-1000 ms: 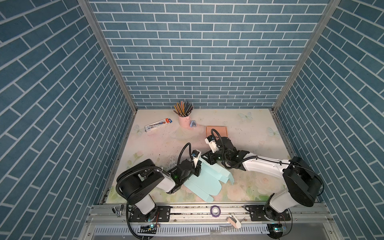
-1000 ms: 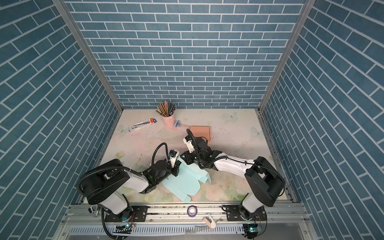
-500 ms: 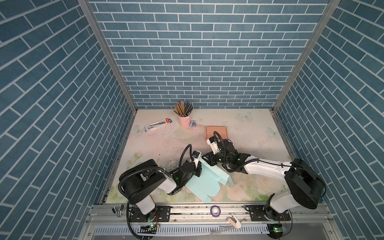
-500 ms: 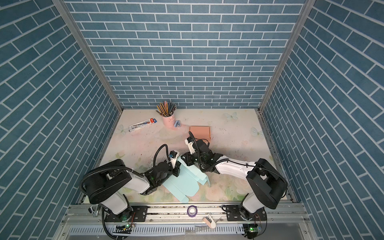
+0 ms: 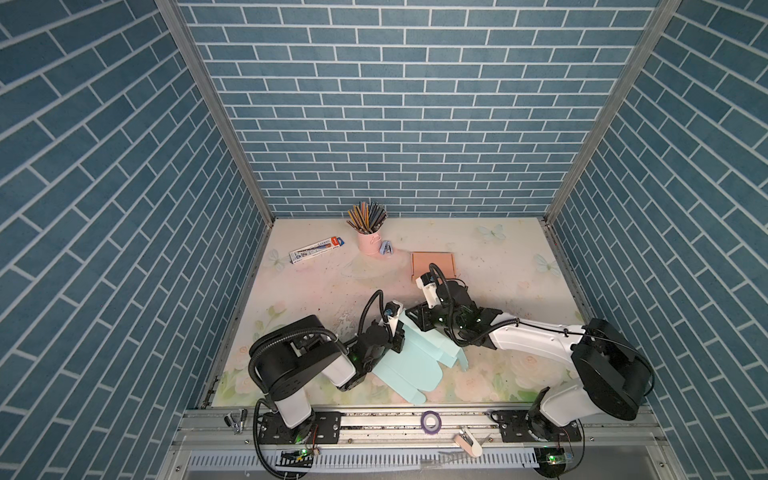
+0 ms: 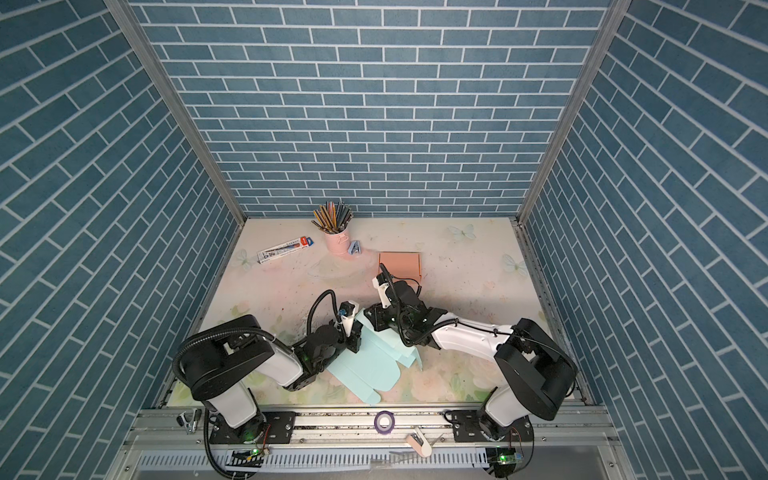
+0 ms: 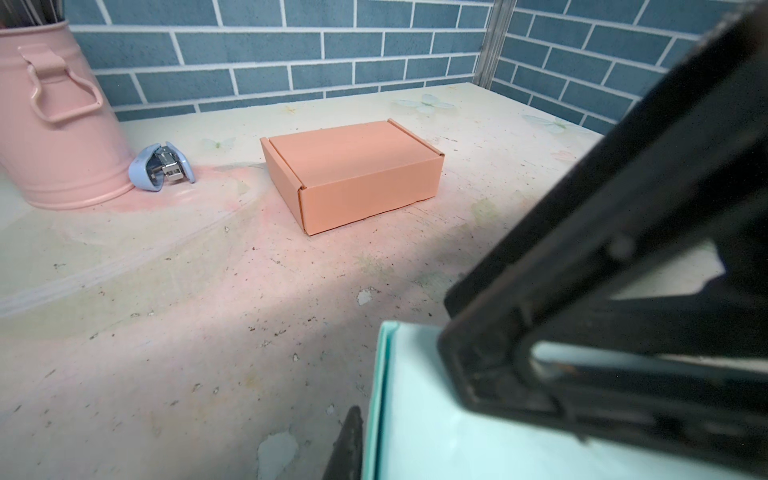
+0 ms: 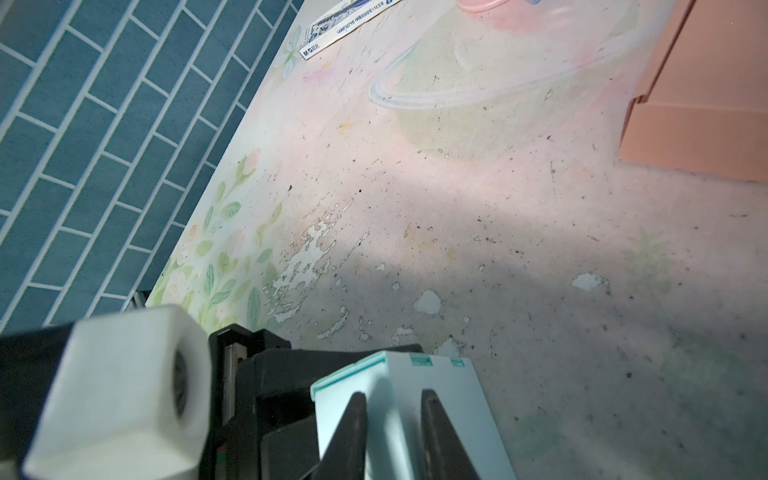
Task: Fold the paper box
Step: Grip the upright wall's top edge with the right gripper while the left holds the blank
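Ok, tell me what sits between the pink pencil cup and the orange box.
A small blue stapler lies there, right beside the pink pencil cup; the table from it to the orange box is bare. The left wrist view shows this clearly.

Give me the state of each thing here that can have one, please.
light blue paper box, partly folded, one edge lifted, rest flat.
orange box, folded, closed.
pink cup, upright, full of pencils.
pencil pack, lying flat.
left gripper, closed on the lifted edge.
right gripper, jaws slightly apart over a panel; grip unclear.
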Available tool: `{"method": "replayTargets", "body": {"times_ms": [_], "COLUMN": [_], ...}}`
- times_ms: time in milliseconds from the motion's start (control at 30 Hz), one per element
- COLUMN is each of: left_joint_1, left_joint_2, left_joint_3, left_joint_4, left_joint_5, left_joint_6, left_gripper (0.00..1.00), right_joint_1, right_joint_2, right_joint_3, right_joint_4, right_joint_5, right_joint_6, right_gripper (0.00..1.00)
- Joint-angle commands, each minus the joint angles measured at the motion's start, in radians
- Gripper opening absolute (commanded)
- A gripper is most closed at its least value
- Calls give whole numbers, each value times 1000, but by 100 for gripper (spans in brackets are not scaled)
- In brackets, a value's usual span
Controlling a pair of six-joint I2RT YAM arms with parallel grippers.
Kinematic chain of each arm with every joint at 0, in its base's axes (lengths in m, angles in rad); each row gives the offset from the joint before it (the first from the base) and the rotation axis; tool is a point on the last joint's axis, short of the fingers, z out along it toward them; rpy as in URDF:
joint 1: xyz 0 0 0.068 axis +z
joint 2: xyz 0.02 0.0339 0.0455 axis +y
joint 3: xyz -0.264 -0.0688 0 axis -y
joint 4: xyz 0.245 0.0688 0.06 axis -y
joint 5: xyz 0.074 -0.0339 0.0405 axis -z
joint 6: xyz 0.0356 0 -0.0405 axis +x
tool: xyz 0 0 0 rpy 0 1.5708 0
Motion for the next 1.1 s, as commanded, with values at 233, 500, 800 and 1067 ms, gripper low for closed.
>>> {"method": "replayTargets", "body": {"times_ms": [233, 500, 800, 1067], "left_joint_1": [-6, -20, -19, -20], "left_joint_2": [34, 67, 113, 150], "left_joint_3": [-40, -40, -18, 8], "left_joint_4": [37, 64, 99, 113], "left_joint_5": [-53, -53, -57, -59], "left_joint_6": [0, 3, 6, 14], "left_gripper": [23, 23, 22, 16], "right_joint_1": [26, 29, 33, 34], "right_joint_2": [-11, -20, -19, -18], "right_joint_3": [-36, -34, -46, -47], "right_joint_4": [-115, -124, -118, -115], "right_joint_5": [10, 34, 46, 45], "right_joint_6": [31, 29, 35, 36], "right_gripper": [23, 23, 23, 23]}}
